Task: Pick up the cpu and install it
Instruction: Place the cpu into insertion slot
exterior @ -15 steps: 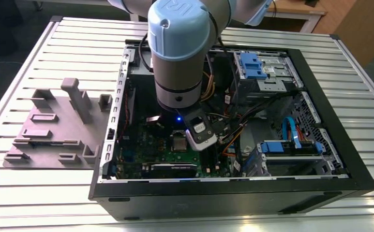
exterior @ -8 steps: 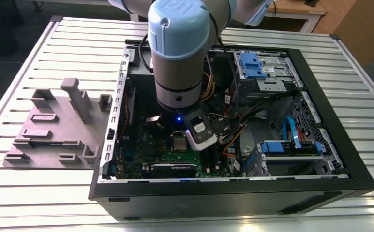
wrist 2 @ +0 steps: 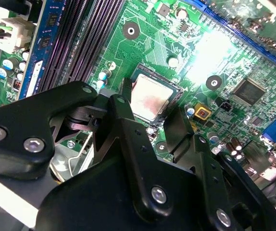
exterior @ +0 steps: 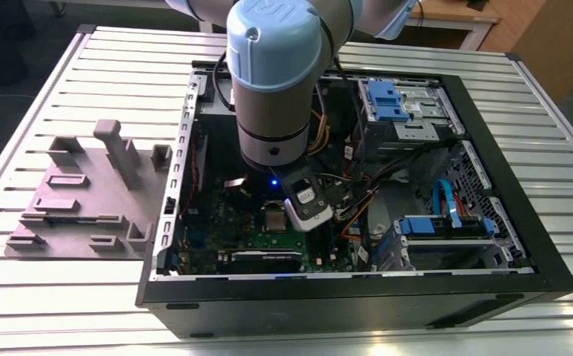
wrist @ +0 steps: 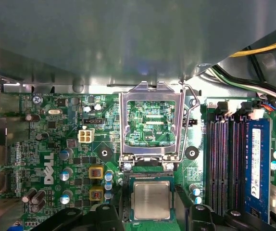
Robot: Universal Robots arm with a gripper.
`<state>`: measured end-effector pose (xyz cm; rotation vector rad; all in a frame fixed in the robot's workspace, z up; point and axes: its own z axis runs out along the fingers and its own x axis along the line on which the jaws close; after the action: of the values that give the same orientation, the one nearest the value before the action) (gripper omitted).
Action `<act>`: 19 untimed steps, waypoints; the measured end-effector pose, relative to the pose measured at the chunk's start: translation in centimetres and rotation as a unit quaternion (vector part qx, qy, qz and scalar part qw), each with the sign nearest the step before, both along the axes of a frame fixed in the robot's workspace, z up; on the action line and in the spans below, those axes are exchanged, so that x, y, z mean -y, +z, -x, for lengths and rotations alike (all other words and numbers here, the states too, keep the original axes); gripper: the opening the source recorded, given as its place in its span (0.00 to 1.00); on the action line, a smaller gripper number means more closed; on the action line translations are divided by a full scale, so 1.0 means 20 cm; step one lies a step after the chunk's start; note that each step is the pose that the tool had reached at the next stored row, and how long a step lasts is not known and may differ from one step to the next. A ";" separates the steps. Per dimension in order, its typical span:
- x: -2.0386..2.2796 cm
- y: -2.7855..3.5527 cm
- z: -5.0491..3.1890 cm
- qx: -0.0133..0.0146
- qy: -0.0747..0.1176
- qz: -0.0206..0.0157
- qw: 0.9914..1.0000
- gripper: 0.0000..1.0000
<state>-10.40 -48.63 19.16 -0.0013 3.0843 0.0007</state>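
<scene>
Had the cpu [wrist: 151,199] between the gripper's part-open fingers, down at the open socket [wrist 2: 161,77]. Seemed nearly seated; left ungripped, with latch frame [wrist: 124,125] raised.

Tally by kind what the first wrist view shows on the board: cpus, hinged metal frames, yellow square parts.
cpu: 1
metal frame: 1
yellow square parts: 2
Total: 4

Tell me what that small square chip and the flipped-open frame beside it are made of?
The cpu looks topped with matte silvery-grey metal, showing a dull, brushed sheen. The hinged frame seems bare polished metal, probably steel, given its bright glints.
</scene>
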 end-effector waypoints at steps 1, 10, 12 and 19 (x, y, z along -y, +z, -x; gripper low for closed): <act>0.000 0.000 0.000 0.000 0.000 0.000 1.000 0.54; 0.000 0.000 0.000 0.000 0.000 0.000 1.000 0.39; 0.000 0.000 0.000 0.000 0.000 0.000 1.000 0.39; 0.000 0.000 0.000 0.000 -0.010 0.000 1.000 0.39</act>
<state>-10.39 -48.63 19.16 0.0305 3.0840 -0.0008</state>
